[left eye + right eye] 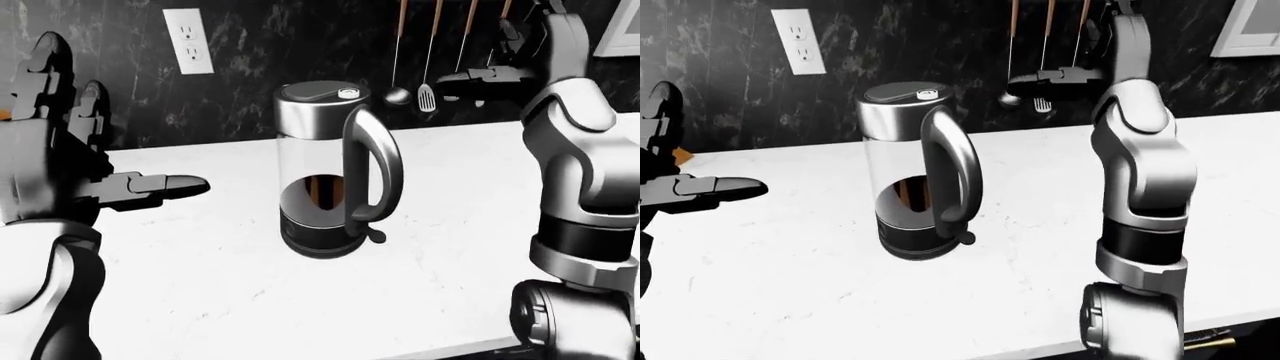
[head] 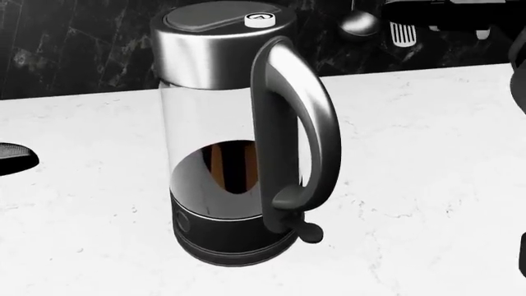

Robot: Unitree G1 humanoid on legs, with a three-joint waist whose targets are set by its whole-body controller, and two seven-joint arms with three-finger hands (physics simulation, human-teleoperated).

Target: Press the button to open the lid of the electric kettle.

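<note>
The electric kettle (image 1: 325, 172) stands upright on the white counter (image 1: 200, 285), with a glass body, steel collar, black base and its handle (image 2: 300, 117) turned toward the right of the view. Its lid is down. A small round white button (image 2: 259, 20) sits on the lid just above the handle. My left hand (image 1: 160, 185) is open at the left, one finger stretched toward the kettle, a clear gap away. My right hand (image 1: 470, 77) is open, raised at the upper right, above and right of the lid, apart from it.
A dark marble wall runs behind the counter, with a white outlet (image 1: 188, 41) at the upper left. A ladle (image 1: 396, 95) and a slotted turner (image 1: 427, 97) hang close behind my right hand. The counter's edge (image 1: 450, 349) runs along the bottom right.
</note>
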